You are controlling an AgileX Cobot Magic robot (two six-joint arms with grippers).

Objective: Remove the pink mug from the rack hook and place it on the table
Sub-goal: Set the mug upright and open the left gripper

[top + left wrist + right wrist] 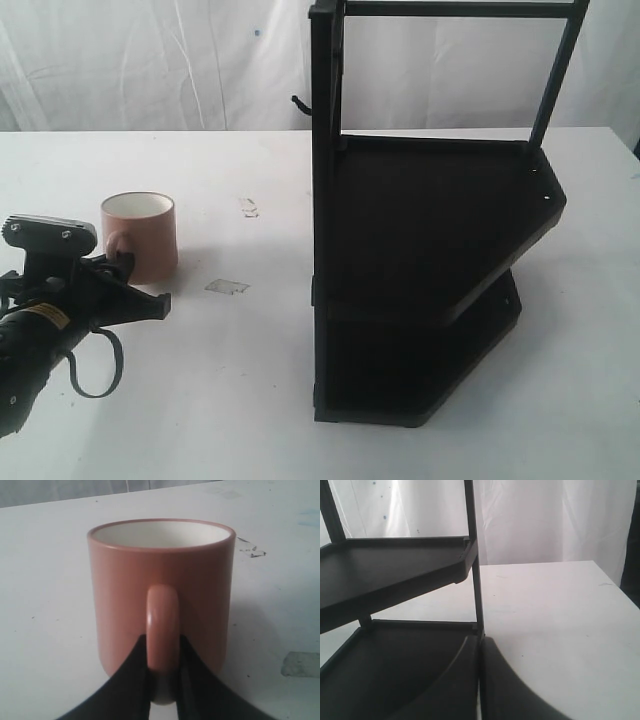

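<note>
The pink mug [145,235] stands upright on the white table [230,390], left of the rack, its white inside showing. In the left wrist view the mug [160,580] fills the middle, handle facing the camera. My left gripper [120,262] [162,647] is shut on that handle, one black finger pressed against each side. The rack hook [302,103] juts bare from the upright post, high up. My right gripper [480,645] is shut with nothing in it, beside the rack's far post; it is out of the exterior view.
The tall black two-shelf rack [430,250] stands right of centre, and its shelves [395,570] show in the right wrist view. A bit of clear tape [227,287] and a small scuff [249,208] lie between mug and rack. White curtains hang behind.
</note>
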